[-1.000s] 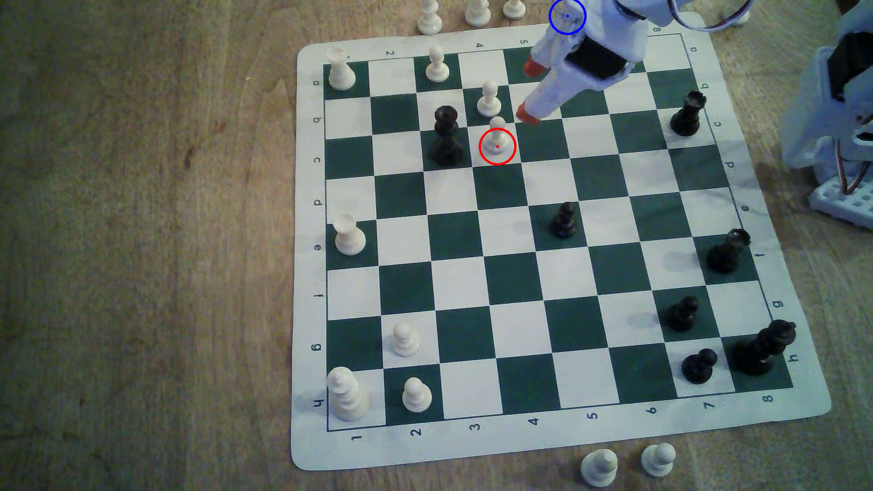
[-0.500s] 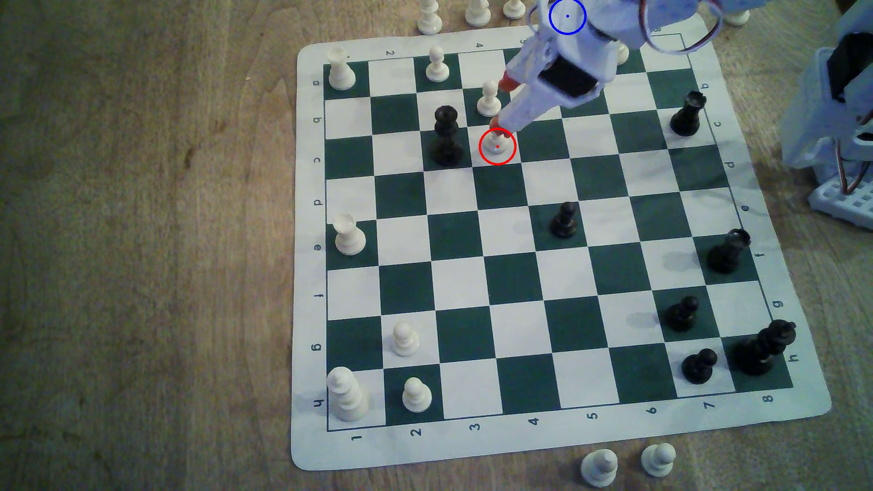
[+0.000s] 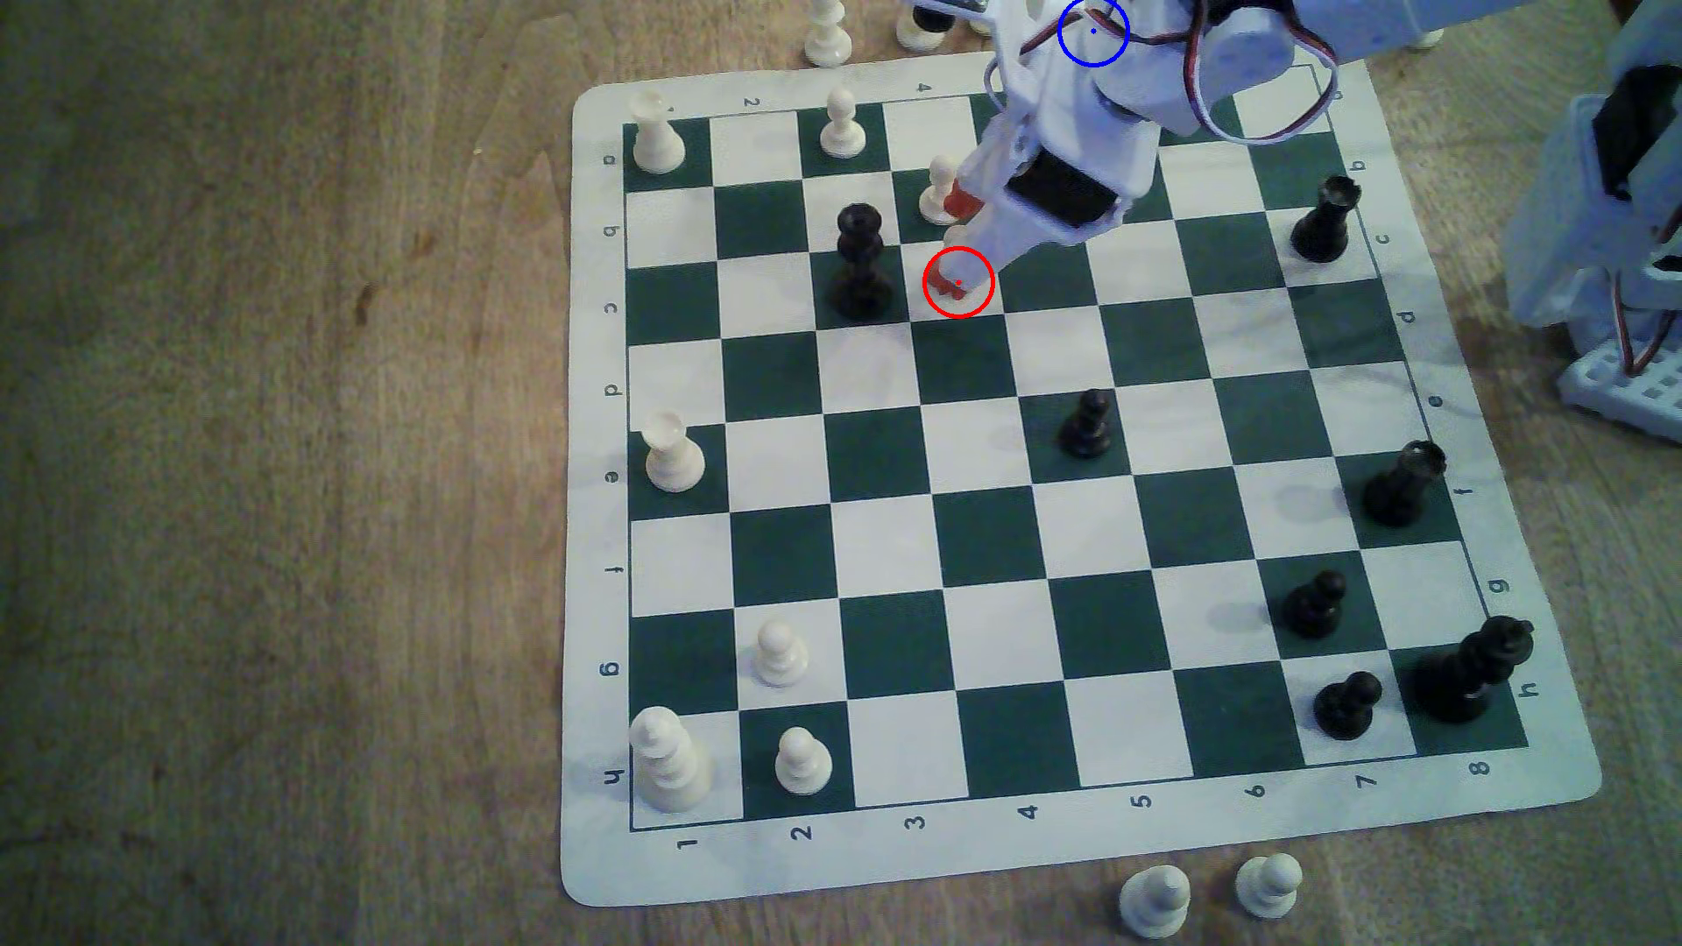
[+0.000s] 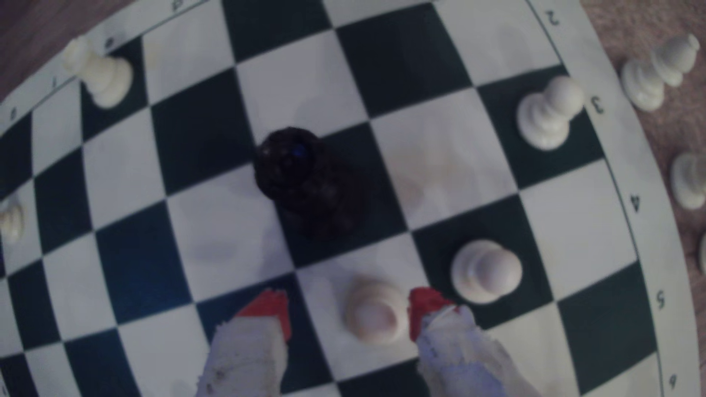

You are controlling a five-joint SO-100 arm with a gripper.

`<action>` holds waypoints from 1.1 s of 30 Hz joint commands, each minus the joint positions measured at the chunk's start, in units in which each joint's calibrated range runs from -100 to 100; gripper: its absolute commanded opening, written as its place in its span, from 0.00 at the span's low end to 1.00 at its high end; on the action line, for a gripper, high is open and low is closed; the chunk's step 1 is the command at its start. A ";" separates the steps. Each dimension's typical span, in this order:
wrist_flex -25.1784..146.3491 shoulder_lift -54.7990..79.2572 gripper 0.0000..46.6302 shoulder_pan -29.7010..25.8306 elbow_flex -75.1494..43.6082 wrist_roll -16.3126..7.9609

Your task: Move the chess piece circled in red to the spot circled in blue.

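Straddling the upright white pawn [image 4: 376,315] with end effector [image 4: 349,311] spread, right red fingertip [image 4: 426,305] touching, left apart

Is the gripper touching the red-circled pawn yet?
Cannot tell. In the wrist view the pawn sits between the open gripper's fingertips, a gap on one side, the other fingertip seemingly flush.

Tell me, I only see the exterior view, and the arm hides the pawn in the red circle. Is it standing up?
Observer: Yes. The wrist view shows the pawn upright on a white square.
Operator: Are the jaws around it?
Observer: Yes, the gripper straddles it, one red tip on each side.
Operator: Squeezing it yet?
Observer: No, the jaws are open. The near tip sits close against the pawn, while the far tip leaves a clear gap.
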 commanded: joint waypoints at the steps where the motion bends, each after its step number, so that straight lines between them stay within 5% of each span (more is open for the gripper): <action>1: -0.70 0.39 0.37 -1.17 -5.08 -0.39; 19: -1.03 2.25 0.30 1.17 -4.45 1.12; 33: 2.49 1.23 0.01 -0.39 -5.08 1.37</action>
